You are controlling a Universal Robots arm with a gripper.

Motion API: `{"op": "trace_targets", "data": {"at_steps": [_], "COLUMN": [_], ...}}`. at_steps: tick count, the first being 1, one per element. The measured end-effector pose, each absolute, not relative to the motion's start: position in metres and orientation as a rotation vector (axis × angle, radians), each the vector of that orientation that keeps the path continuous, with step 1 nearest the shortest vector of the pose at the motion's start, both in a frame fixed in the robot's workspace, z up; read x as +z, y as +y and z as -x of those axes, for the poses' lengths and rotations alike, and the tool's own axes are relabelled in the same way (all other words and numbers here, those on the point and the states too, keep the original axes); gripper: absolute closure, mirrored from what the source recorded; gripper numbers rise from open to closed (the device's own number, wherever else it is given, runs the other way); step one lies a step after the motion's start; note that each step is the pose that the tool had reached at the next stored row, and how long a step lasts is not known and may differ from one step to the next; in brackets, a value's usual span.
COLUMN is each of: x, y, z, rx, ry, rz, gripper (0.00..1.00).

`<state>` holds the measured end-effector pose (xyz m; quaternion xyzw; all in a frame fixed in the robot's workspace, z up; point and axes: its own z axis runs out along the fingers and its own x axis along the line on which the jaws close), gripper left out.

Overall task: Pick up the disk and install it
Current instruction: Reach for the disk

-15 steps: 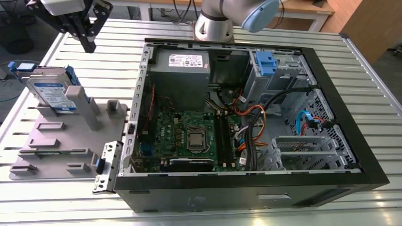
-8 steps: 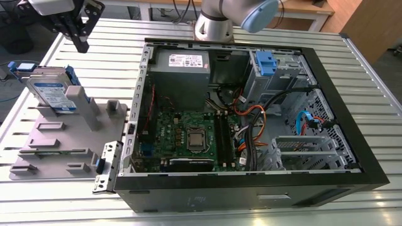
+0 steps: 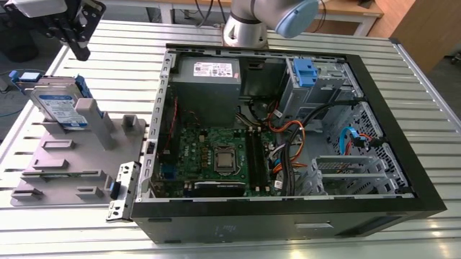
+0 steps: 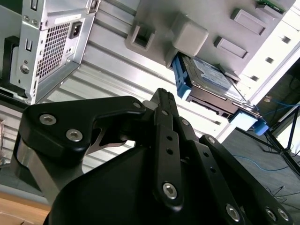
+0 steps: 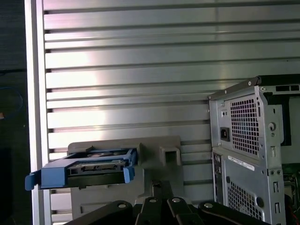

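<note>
Hovering my gripper (image 3: pixel 81 53), clenched on nothing, over the disk (image 3: pixel 61 105) standing on edge in the stand (image 3: pixel 54 162) below it, I'd want it spread and squared to the disk's flat faces.

The black tool (image 4: pixel 161 96), fingers pressed together and empty, is clear of the disk (image 4: pixel 212 77). The disk, with blue rails, sits in a grey holder (image 4: pixel 187 33) on the slatted table (image 4: pixel 117 70). Beside the holder is a computer case (image 4: pixel 51 42) with its vented rear showing.
</note>
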<state>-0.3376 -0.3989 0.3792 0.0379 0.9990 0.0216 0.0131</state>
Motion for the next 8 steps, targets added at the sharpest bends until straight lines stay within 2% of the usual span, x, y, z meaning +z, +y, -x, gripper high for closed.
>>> {"op": "trace_targets", "data": {"at_steps": [8], "x": [0.378], "y": [-0.399], "z": [0.353], "rx": [0.067], "ry": [3.112], "rz": [-0.118], "gripper": [0.89]}}
